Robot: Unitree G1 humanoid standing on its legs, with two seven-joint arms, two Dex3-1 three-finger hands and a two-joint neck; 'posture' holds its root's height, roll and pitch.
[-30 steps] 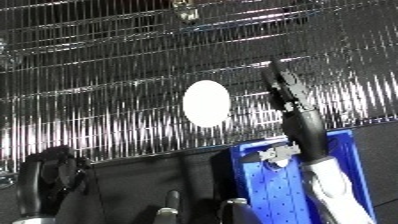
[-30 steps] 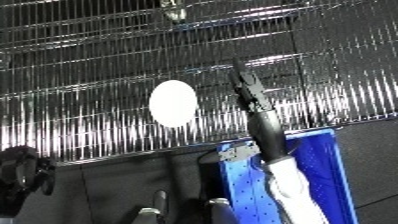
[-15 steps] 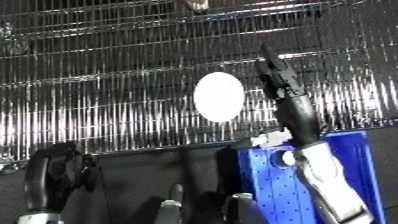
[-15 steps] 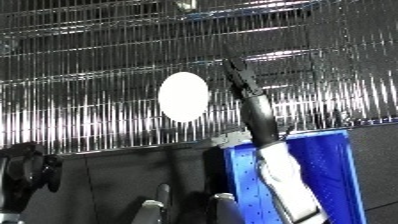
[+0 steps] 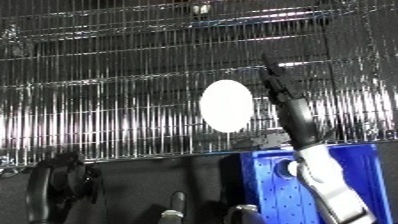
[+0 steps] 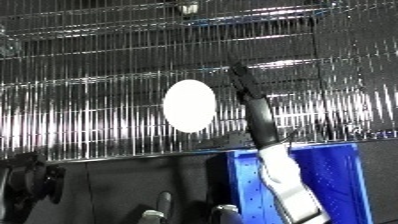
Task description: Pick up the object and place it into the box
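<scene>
Left eye view: right hand [image 5: 282, 92] raised up against wire shelf [image 5: 107, 100], fingers straight and together, holding nothing. White oval object [image 5: 226, 105] just left of hand, apart from it. Blue bin [image 5: 266, 190] below hand.

Right eye view: same deal, object still on shelf, not in bin. Left hand in sight at lower left.

Twin head-mounted eyes, close, facing the wire rack [image 5: 107, 100], sharing nearly everything.

Dim scene overall: strong glare streaks the wire mesh [image 5: 107, 115], the white oval object [image 5: 226, 106] is overexposed, and the lower foreground lies in blurred shadow.
</scene>
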